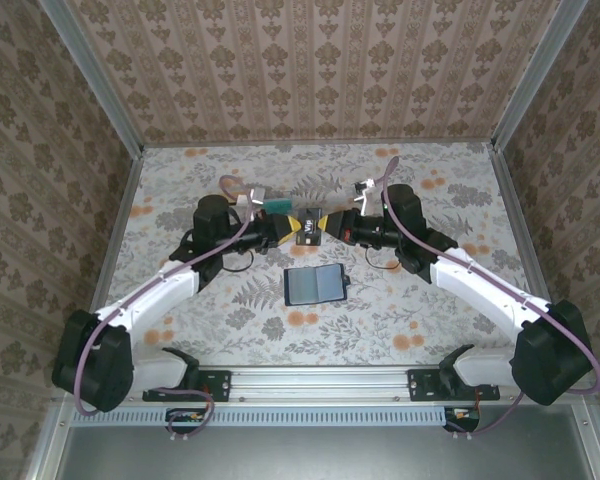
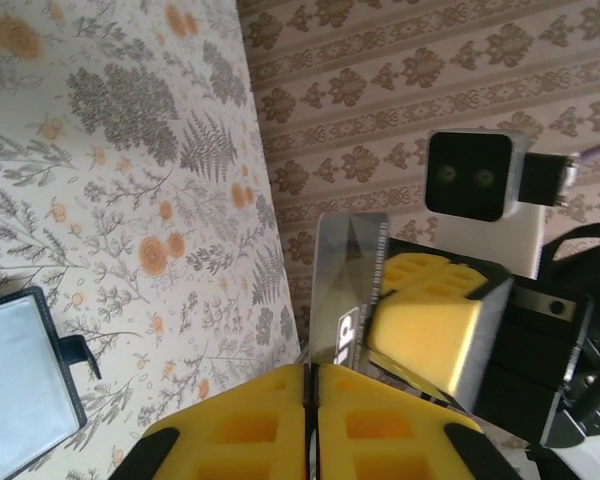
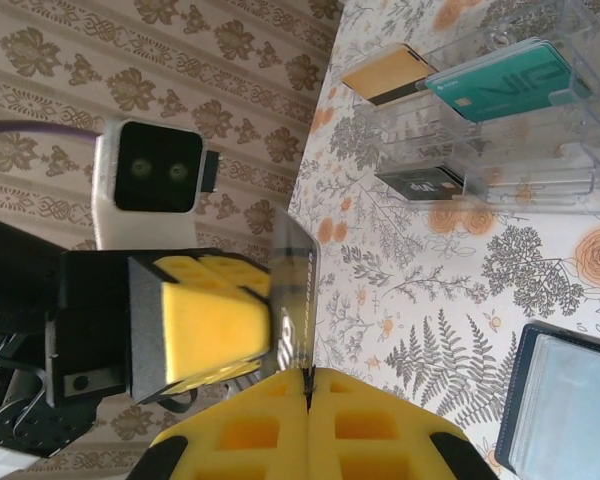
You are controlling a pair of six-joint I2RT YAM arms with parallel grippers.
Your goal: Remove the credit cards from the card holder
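Observation:
A black card marked VIP [image 1: 308, 231] hangs above the table between the two arms. My left gripper [image 1: 293, 227] is shut on its left edge and my right gripper [image 1: 326, 227] is shut on its right edge. In the left wrist view the card [image 2: 348, 290] rises from my shut yellow pads [image 2: 312, 372]. In the right wrist view the card [image 3: 298, 285] stands edge-on out of my right gripper [image 3: 307, 375]. The navy card holder [image 1: 314, 286] lies open on the table below, greyish pockets up, with its corner [image 2: 20, 385] and edge [image 3: 565, 410] also showing.
A clear compartment tray [image 3: 580, 175] stands behind the grippers, holding a tan card [image 3: 385, 72], a teal card [image 3: 505, 80] and a black card [image 3: 420, 180]. The teal card [image 1: 279, 205] shows beside the left wrist. Patterned walls enclose the table.

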